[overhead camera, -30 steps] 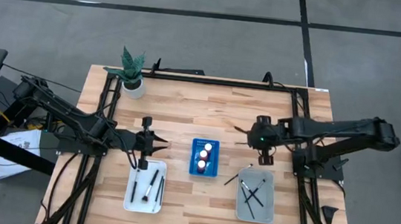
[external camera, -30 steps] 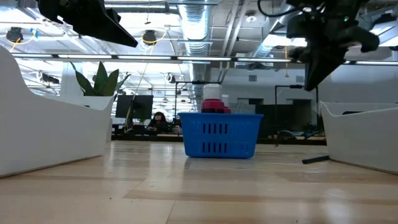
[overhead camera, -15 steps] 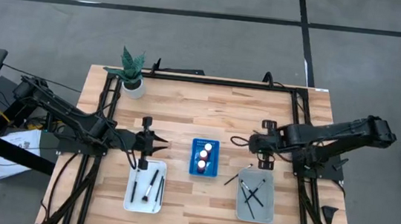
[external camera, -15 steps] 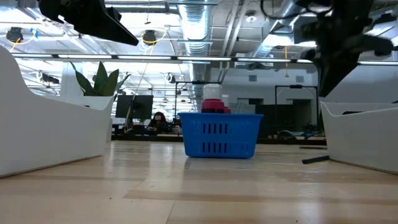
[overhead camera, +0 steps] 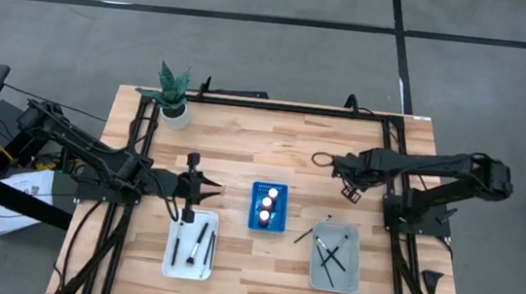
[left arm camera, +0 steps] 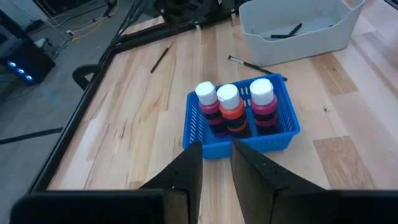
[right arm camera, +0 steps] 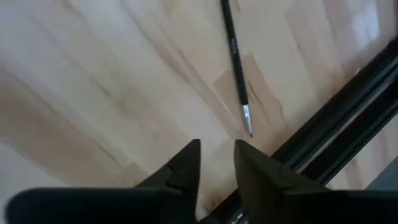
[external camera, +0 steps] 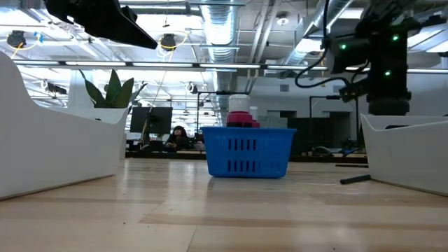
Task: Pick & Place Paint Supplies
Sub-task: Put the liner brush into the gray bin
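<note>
Pale wood planks, striped with grain, fill the view under my right claw; its two dark fingers stand a narrow gap apart and hold nothing. It hangs over bare table near the black metal frame on my right side, beyond the grey tray. Just ahead of the fingers a thin dark-handled brush with a silver ferrule lies flat on the planks, untouched.

My left claw is likewise slightly parted and empty, hovering by the far end of the white rectangular tray, where three dark brushes lie. It faces the blue square plastic rack with slotted walls. Three small red and orange paint bottles with white caps stand upright in it, side by side. The smooth grey tray holds several crossed brushes, and another brush lies on the wood between it and the rack.
</note>
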Robot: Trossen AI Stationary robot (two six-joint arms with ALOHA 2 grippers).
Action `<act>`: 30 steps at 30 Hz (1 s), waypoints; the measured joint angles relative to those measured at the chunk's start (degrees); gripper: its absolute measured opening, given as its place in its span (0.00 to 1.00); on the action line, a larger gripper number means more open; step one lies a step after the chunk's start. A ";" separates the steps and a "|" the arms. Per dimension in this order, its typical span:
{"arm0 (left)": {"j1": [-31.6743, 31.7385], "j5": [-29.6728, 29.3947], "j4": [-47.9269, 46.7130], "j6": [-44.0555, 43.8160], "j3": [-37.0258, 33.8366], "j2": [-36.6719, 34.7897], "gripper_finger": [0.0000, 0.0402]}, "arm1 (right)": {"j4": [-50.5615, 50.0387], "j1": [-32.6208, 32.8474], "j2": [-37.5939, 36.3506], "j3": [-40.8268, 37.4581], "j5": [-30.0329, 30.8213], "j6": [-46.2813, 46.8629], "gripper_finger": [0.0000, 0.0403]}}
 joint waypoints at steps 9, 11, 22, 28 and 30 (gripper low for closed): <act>0.00 0.00 1.41 0.99 0.00 0.00 0.19 | 5.45 -12.59 1.38 0.18 0.24 2.16 0.35; 0.00 0.00 1.82 1.17 0.00 0.00 0.19 | 5.97 -15.58 2.80 0.16 0.52 2.15 0.34; 0.04 2.07 2.27 1.16 0.00 0.00 0.19 | 15.83 -28.27 12.21 0.16 7.06 -2.66 0.27; 0.02 4.15 2.26 1.08 0.00 0.00 0.19 | 14.34 -31.28 15.41 0.16 7.99 -4.91 0.26; 0.04 4.87 2.25 1.14 0.00 0.00 0.19 | 14.34 -31.94 17.00 0.16 8.39 -4.93 0.26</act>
